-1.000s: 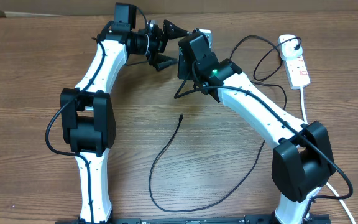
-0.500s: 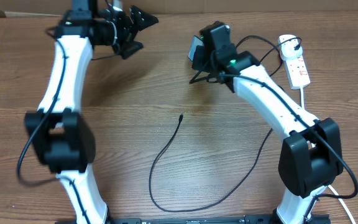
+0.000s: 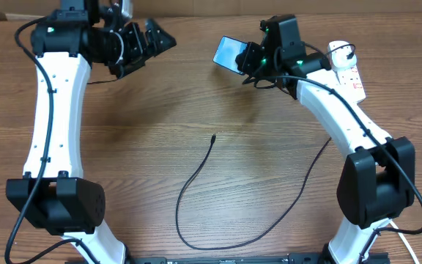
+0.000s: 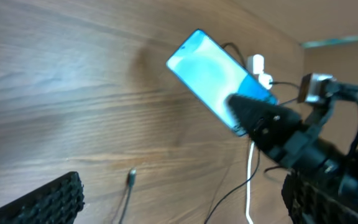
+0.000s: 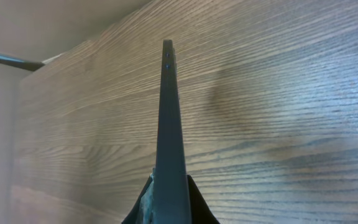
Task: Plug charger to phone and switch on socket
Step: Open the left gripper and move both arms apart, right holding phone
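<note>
Wooden table, brown grain, seen from above and from both wrists.

**Item 1: the phone.** Count: one. Cyan screen lit. It is held clear of the table at the far side, near the middle, and tilted. The right wrist view shows it edge-on. The right gripper is clenched on one end of it.

**Item 2: the charger.** Count: one. A thin black cable looping across the near half of the table. Its one connector tip lies free on the wood, well apart from the phone and from both grippers.

**Item 3: the socket.** Count: one. A white strip at the far right with reddish switch marks. It carries one white plug with a black cable, and one white cord. The switch position is too small to read.

**Item 4: grippers.** Count: two. The left gripper is at the far left, released, jaws spread and empty, aimed toward the phone.

**Step in hand (judged):** the phone is being presented for plugging. Nothing is connected and the socket is untouched.

**Next move (judged):** the free hand would need to drop to the connector tip and pinch the cable just behind it. It would then line the tip up square with the phone's port. Which end holds the port cannot be told.
</note>
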Motion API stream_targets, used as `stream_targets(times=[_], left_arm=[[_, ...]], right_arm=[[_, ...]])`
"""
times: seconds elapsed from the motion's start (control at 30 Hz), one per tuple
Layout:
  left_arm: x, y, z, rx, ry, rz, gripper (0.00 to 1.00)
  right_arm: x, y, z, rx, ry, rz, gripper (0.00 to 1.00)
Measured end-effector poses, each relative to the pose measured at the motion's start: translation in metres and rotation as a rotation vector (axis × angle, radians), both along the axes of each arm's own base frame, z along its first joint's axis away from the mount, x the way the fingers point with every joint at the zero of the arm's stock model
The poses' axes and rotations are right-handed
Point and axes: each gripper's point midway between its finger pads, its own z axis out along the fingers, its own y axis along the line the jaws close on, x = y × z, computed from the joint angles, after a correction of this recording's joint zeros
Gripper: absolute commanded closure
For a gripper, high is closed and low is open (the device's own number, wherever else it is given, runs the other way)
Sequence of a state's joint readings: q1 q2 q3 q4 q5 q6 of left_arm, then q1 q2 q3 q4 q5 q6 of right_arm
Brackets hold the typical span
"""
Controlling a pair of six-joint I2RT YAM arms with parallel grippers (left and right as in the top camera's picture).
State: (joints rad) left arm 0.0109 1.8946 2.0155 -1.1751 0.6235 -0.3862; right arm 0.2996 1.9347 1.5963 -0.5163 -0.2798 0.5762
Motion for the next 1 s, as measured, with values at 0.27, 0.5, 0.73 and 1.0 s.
stream_targets(times=[0.27, 0.5, 0.73, 1.0], left_arm=[[-0.010, 0.014, -0.006, 0.036, 0.012, -0.033, 0.05], [-0.042, 0.020, 0.036, 0.069, -0.073, -0.044, 0.04], [-0.092, 0.026, 0.086, 0.131, -0.221, -0.022, 0.04], [-0.093, 0.027, 0.020, 0.130, -0.206, -0.004, 0.00]], right_arm=[[0.000, -0.004, 0.003, 0.052, 0.020, 0.007, 0.96], [0.000, -0.002, 0.004, 0.063, 0.019, 0.009, 0.96], [0.004, -0.001, 0.008, 0.076, 0.004, 0.004, 0.96], [0.005, 0.010, 0.019, 0.155, -0.009, 0.029, 0.96]])
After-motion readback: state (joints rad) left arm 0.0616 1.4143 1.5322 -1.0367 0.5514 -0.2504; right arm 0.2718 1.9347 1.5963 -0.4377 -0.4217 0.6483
